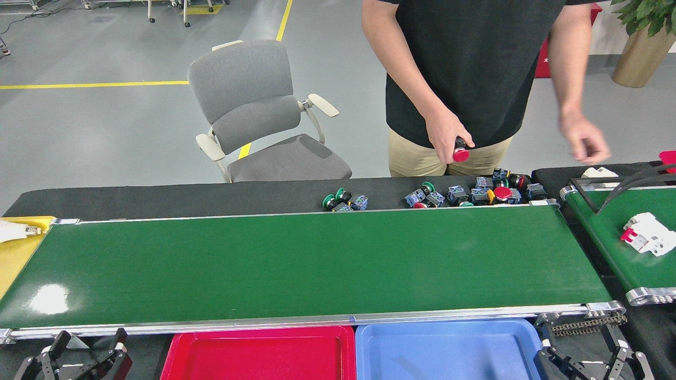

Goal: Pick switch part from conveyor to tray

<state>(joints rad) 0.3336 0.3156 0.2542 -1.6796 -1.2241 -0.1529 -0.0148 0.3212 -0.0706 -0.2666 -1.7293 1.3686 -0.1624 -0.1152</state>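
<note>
1. I judge the task is at its waiting stage: the long glossy dark-green conveyor belt with silver side rails [296, 264] carries nothing, so I have no switch part to pick yet.
2. The switch parts lie off the belt: a heap of small black, blue, green and red switch parts [475, 194] sits on the black bench [158, 198] just behind the far rail, with a smaller cluster [344, 201] to its left.
3. A person's hand [448, 138] holds a red-capped switch part [461, 154] above the bench, apart from the belt.
4. My left tool [79, 359] rests low at the near edge, fingers spread, holding nothing. My right tool [591, 361] sits likewise, fingers apart and empty.
5. The red plastic tray [253, 332] and the blue plastic tray [449, 330] sit side by side, touching, just below the near rail; both look empty.
6. Next, I expect to need a part on the belt, then a reach over the near rail by the nearer arm.
</note>
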